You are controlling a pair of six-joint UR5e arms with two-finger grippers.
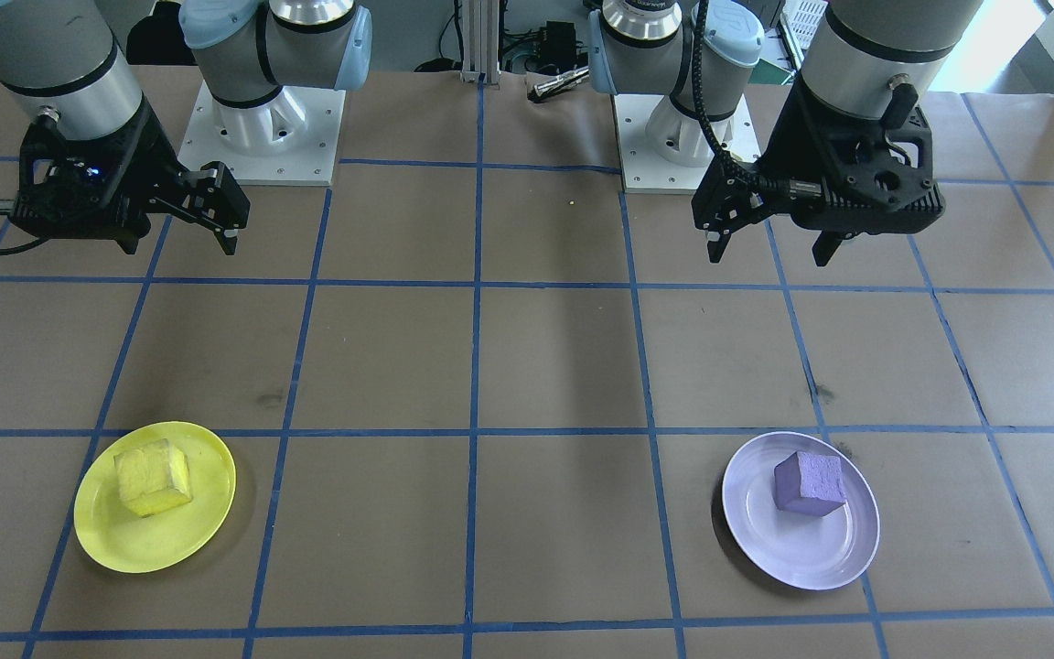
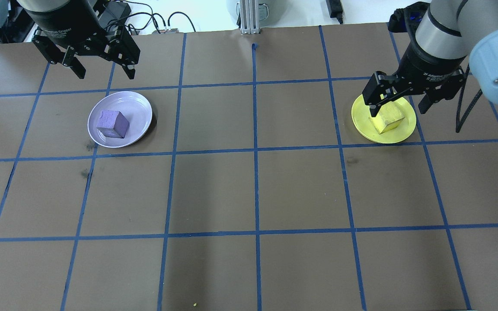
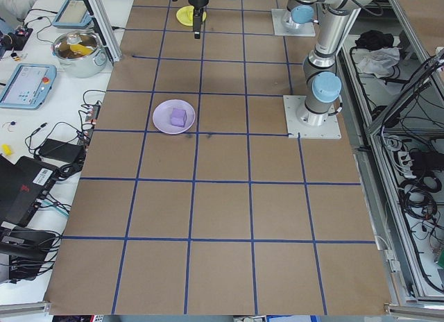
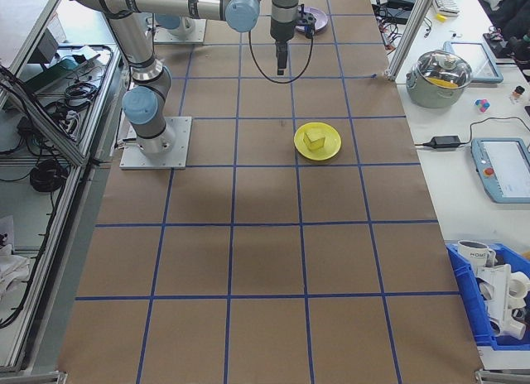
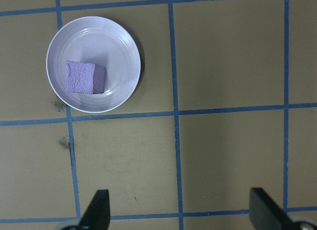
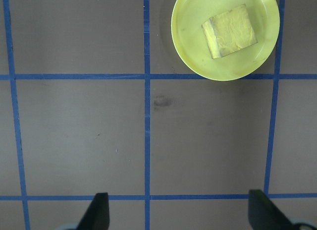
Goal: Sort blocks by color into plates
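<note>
Sorting appears complete: small yellow foam cube (image 1: pixel 153 477) in round yellow plastic plate (image 1: pixel 115 540), small purple foam cube (image 1: pixel 809 483) in round lavender plastic plate (image 1: pixel 801 558), left claw (image 1: pixel 769 240) and right claw (image 1: pixel 216 220) both wide, empty.

Brown tabletop (image 2: pixel 253 194) gridded with blue tape (image 2: pixel 255 151); a white side bench (image 3: pixel 41 114) carries a steel pot (image 3: pixel 80 51), tablets and cables

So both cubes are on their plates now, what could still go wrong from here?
Little, it seems. The yellow cube sits roughly in the middle of the yellow plate, well clear of its rim. The purple cube on the lavender plate lies off-centre. Both the left gripper and the right gripper are open and raised; dropping low while retreating could clip a plate.
</note>
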